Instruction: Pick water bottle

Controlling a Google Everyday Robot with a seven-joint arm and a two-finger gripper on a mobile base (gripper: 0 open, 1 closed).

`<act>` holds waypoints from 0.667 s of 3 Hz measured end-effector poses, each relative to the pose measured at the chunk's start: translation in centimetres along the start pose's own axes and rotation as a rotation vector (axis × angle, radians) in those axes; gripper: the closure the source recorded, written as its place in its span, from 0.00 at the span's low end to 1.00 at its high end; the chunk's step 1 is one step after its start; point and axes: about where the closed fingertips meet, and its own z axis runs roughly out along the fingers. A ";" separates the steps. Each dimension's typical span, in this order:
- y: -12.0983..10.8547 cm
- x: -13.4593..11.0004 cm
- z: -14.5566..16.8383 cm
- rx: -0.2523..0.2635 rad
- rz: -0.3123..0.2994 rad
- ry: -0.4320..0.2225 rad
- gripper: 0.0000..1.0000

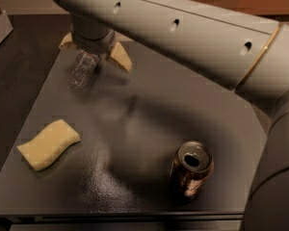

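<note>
The hand (94,49) is at the far left part of the dark flat surface (154,105), at the end of a thick pale grey robot arm (183,28) that crosses the view from the right side. Its two tan fingers (120,57) stand wide apart, one to each side, and they hold nothing.

The small clear ribbed plastic water bottle (83,71) lies on its side on the surface, directly below the hand. Its far end is hidden under the round grey wrist, so the cap is not visible. In the view this hidden end falls between the two fingers, but I cannot tell if a finger touches the bottle.

A yellow wavy-edged sponge (49,143) lies flat near the left edge of the surface, well apart from the bottle and closer to the camera. A brown soda can with an opened silver top (191,168) stands upright near the front right corner, far from the hand.
</note>
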 end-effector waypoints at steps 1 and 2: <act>-1.0 -0.4 1.3 -0.057 -0.052 0.002 0.00; -1.8 -0.9 2.7 -0.112 -0.096 0.008 0.00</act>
